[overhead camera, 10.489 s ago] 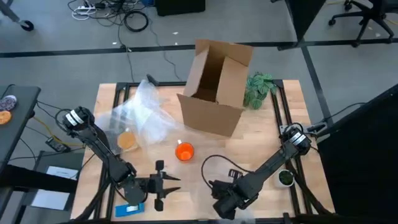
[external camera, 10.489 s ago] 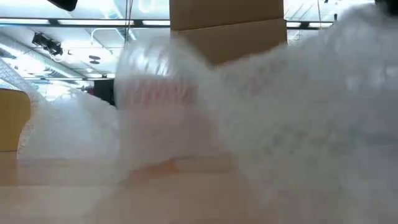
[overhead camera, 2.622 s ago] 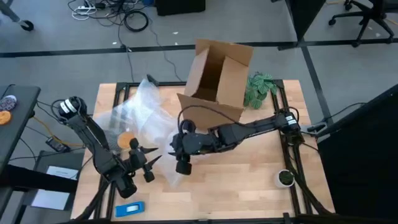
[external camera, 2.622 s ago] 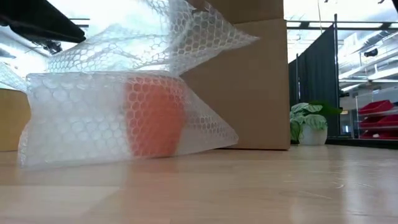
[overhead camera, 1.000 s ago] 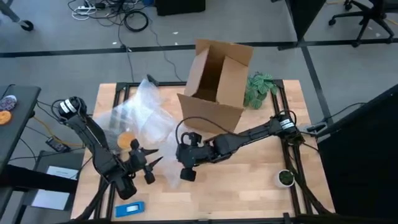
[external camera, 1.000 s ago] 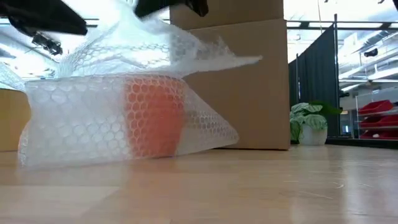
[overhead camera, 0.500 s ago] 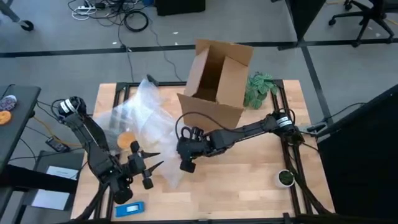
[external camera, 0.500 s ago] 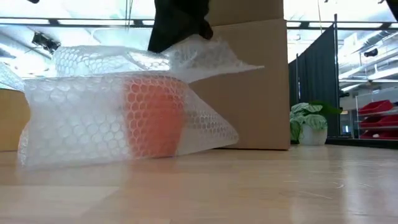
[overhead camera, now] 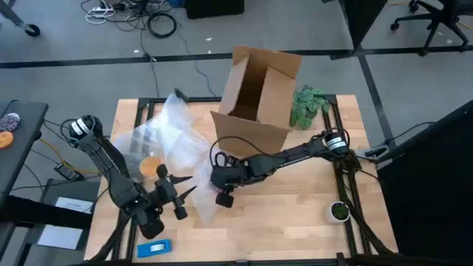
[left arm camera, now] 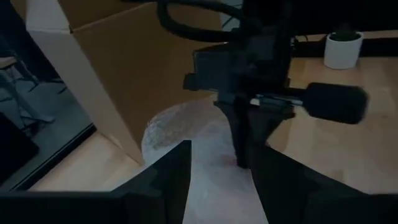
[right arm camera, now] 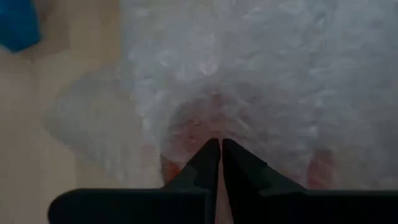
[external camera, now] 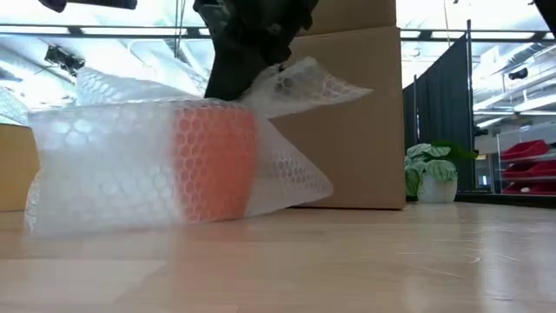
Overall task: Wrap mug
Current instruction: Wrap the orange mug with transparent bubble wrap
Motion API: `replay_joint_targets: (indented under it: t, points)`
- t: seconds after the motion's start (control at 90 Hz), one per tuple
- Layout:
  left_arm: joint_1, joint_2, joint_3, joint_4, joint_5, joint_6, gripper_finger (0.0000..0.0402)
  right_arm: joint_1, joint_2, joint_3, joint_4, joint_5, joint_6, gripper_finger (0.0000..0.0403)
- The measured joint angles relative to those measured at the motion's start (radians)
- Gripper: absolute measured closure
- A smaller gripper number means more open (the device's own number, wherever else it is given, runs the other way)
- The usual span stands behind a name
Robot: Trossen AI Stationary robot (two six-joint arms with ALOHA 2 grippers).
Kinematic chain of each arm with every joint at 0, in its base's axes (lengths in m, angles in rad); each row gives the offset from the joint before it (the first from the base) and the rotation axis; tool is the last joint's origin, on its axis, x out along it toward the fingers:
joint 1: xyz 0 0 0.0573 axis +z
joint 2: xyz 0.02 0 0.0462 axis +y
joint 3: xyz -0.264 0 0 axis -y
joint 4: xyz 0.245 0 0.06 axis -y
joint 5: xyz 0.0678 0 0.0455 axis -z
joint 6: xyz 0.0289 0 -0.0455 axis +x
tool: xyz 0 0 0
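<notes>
Nearest the table's [overhead camera: 295,222] front edge lies one blue block [overhead camera: 154,248], with the left hand [overhead camera: 177,193] just behind it, its two fingers spread wide and holding nothing. At mid-table, one orange mug [external camera: 213,165] stands under one sheet of bubble wrap [external camera: 104,165]. On top of it the right hand [right arm camera: 220,149] presses down, fingers nearly together, pinching the wrap. Farther back stand one cardboard box [overhead camera: 259,100] and one leafy plant [overhead camera: 307,105].
</notes>
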Motion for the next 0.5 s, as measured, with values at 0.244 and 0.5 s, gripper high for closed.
replay_joint_targets:
  t: [0.244, 0.5]
  points:
    - [0.033, 0.049, 0.0, 0.008, 0.011, 0.0, 0.0257, -0.025, -0.002, -0.066, 0.029, -0.068, -0.02, 0.0403]
    - [0.08, 0.076, 0.0, 0.001, 0.041, -0.016, 0.0257, -0.051, -0.004, -0.084, 0.035, -0.149, -0.053, 0.0402]
